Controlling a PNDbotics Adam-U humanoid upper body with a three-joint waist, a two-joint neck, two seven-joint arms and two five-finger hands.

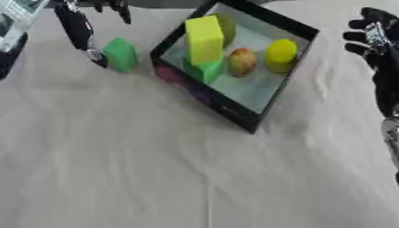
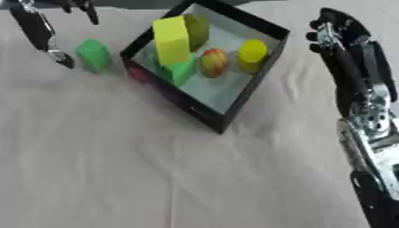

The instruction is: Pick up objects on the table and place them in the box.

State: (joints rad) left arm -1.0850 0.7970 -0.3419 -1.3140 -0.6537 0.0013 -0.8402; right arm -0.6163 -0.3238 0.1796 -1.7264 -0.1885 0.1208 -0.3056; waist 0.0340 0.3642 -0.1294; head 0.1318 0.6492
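Standing left of the black box [image 1: 265, 113], a green block [image 1: 121, 54] is clear of the left hand's [image 1: 87, 33] finger; whether that hand grips is unclear, its top cut off. Inside the box: a yellow block [image 1: 204, 39], green piece [image 1: 206, 71], reddish fruit [image 1: 242, 61], yellow round thing [image 1: 281, 54].

Right eye view: right of the box, the right hand [image 2: 336, 27] hangs released, fingers loosely bent.

- The left robot hand [image 1: 86, 26] is cut off by the top edge (fingers unclear).
- A green thing [image 1: 226, 26] is half hidden behind the yellow block [image 1: 204, 39].
- The box [image 1: 257, 116] wall's pattern is blurred.
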